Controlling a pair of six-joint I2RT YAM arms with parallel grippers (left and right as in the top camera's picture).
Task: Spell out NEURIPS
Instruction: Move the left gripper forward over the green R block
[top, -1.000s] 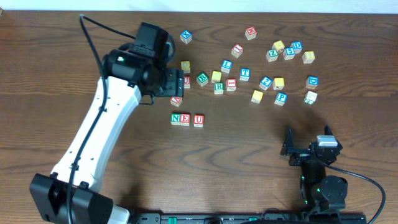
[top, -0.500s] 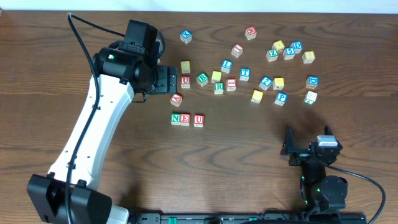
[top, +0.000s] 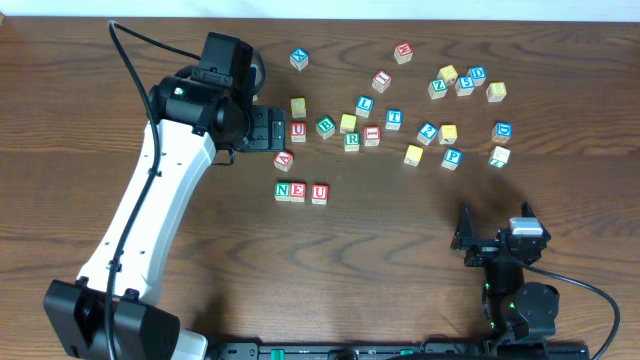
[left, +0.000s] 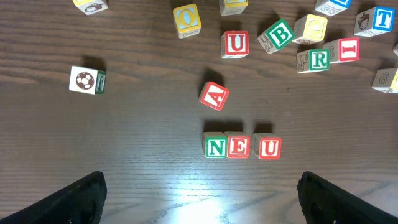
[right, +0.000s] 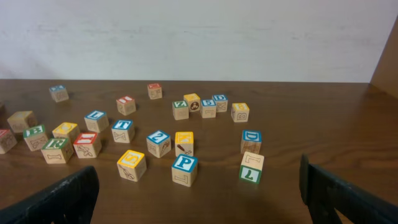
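Left claw: my left gripper (left: 200, 198) hangs over the table (left: 124, 162), spread wide, gripping nothing.
Right claw: my right gripper (right: 199, 193) gapes wide too, empty.
Row: N cube (left: 216, 147) touches E cube (left: 238, 147); U cube (left: 269, 148) sits just beside E.
Loose: R cube (left: 319, 59) and I cube (left: 349, 49) sit together; P cube (right: 184, 167) lies nearer my right arm.

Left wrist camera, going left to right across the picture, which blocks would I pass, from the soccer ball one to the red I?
Among others, in order: soccer-ball block → yellow O block → green N cube → red E cube → red U cube of the row → green R block → red I block.
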